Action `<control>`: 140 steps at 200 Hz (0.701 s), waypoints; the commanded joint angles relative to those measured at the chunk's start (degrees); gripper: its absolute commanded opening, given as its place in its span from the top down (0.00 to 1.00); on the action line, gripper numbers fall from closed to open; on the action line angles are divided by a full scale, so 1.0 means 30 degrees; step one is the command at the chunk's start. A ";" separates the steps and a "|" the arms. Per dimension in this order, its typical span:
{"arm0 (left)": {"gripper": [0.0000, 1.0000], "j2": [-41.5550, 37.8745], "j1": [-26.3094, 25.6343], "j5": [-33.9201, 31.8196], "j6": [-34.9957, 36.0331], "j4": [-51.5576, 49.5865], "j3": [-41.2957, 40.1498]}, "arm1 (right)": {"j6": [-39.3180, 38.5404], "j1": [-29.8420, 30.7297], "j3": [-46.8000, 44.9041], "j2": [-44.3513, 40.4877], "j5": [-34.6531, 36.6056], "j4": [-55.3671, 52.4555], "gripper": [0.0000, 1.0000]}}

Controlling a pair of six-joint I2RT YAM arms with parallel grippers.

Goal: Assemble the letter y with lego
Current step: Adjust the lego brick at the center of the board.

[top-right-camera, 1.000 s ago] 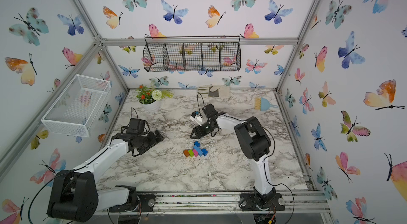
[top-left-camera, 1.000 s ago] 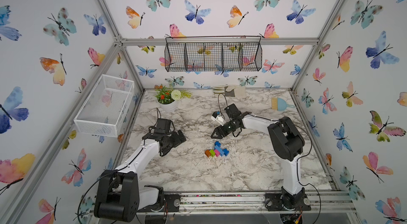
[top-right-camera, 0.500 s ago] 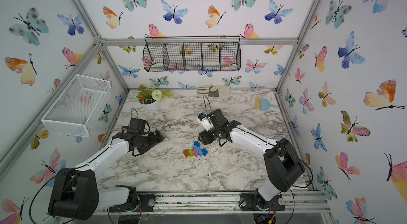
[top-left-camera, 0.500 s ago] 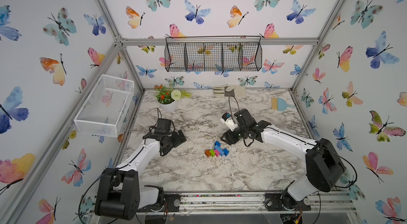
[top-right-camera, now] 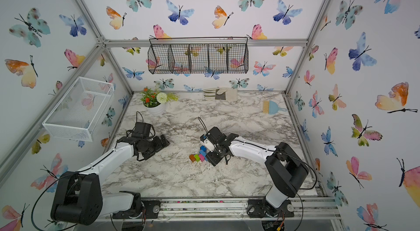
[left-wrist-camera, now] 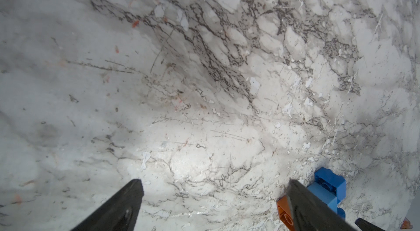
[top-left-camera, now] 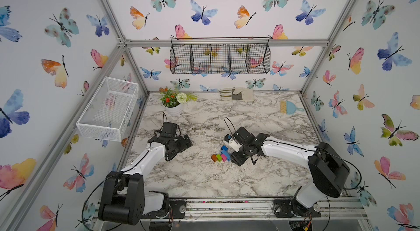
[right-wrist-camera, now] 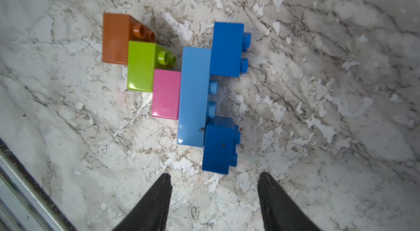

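Observation:
The lego bricks lie pressed together on their sides as the letter y (top-left-camera: 221, 156) (top-right-camera: 200, 155) on the marble table. In the right wrist view the stem steps from orange (right-wrist-camera: 116, 36) to lime green (right-wrist-camera: 141, 66) to pink (right-wrist-camera: 166, 93). It meets a long light blue brick (right-wrist-camera: 194, 96), which has a dark blue brick (right-wrist-camera: 226, 49) (right-wrist-camera: 218, 145) at each end. My right gripper (right-wrist-camera: 214, 178) (top-left-camera: 233, 151) is open just right of the bricks, with nothing between its fingers. My left gripper (left-wrist-camera: 214, 183) (top-left-camera: 184, 143) is wide open over bare table. Past one of its fingers show the orange brick (left-wrist-camera: 283, 209) and a blue brick (left-wrist-camera: 329, 186).
A flower pot (top-left-camera: 173, 102), a folded cloth (top-left-camera: 236, 94) and a blue brush (top-left-camera: 289, 107) stand along the back of the table. A white wire basket (top-left-camera: 109, 109) hangs on the left wall and a black one (top-left-camera: 220, 56) on the back wall.
My right arm has swung its elbow out to the right, and its gripper has come forward and down beside the bricks. The left arm and the bricks have not moved.

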 commanded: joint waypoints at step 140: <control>0.00 0.0024 -0.0074 0.0036 0.0175 0.0085 -0.0216 | 0.3368 0.0165 0.4113 0.4803 0.5627 -0.1804 0.34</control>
